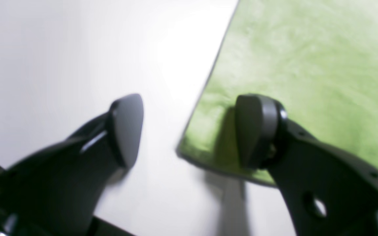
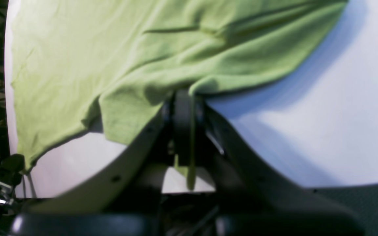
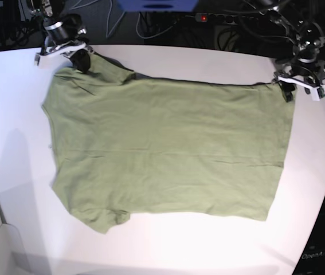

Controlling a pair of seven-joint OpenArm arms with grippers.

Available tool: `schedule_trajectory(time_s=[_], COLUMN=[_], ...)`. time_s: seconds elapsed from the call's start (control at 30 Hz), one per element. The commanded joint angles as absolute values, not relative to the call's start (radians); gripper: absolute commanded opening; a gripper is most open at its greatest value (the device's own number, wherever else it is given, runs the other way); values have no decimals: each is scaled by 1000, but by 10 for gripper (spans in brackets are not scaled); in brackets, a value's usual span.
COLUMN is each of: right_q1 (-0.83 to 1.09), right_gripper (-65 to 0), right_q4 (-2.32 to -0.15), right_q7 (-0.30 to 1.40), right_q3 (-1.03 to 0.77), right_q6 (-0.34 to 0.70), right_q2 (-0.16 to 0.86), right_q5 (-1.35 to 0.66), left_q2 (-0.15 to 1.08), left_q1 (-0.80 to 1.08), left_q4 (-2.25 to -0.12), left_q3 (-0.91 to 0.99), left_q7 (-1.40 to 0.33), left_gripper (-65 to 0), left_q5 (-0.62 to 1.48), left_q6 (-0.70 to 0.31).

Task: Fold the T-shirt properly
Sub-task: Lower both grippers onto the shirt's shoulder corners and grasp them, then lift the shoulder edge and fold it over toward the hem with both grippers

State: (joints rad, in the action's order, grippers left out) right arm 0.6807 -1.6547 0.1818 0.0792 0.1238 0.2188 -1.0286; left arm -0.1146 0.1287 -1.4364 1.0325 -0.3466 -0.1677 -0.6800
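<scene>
One T-shirt [image 3: 168, 149], olive-green, is lying spread across the white table [image 3: 208, 63], sleeves toward the right arm's side, hem toward the left arm's.

Two grippers are working it. The right gripper [image 2: 184, 127] is pinching a fold of cloth by a far sleeve, its jaws pressed together with a strip of fabric trailing between them. The left gripper [image 1: 189, 131] is standing wide apart and gripping nothing; one finger [image 1: 256, 131] is hovering over the far hem corner, the other over bare table.

Risks, as judged:
- The left jaws are straddling the corner's edge; closing here may be catching only a sliver, or missing, so one end alone is rising and the fold is skewing.
- The right pinch looks shallow; thin cloth may be slipping out under a pull.
- Bunching near the held sleeve may be getting folded in as a crease.

Count: one shirt, one table, two grippers.
</scene>
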Motion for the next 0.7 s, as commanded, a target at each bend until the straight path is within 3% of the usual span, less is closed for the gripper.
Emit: schedule_trajectory(time_s=[0.0, 0.1, 0.23, 0.3, 0.43, 0.67], right_q1=[680, 677, 677, 677, 676, 674], right_gripper=[-649, -649, -649, -649, -649, -646], right_q4=[-1670, -1670, -1670, -1670, -1670, -1670], right_q7=[171, 171, 171, 171, 171, 171], right_q3=[76, 76, 76, 76, 76, 76], right_q6=[124, 124, 124, 124, 124, 124], right_q2=[226, 226, 225, 225, 225, 226], right_q5=[-1041, -1041, -1041, -1041, -1041, -1041], left_q2=[-124, -133, -137, -137, -136, -136], left_q1=[137, 145, 165, 166, 183, 186], left_q4=[-1435, -1437, -1438, -1438, -1438, -1440], left_q3=[1013, 1006, 1004, 1004, 1004, 1004], left_q7=[-410, -410, -410, -412, -412, -414], left_gripper=[-231, -271, -423, -470, -496, -600], left_q5=[-194, -194, -196, -196, -196, -196], left_q6=[-698, -698, -698, -698, -698, -698])
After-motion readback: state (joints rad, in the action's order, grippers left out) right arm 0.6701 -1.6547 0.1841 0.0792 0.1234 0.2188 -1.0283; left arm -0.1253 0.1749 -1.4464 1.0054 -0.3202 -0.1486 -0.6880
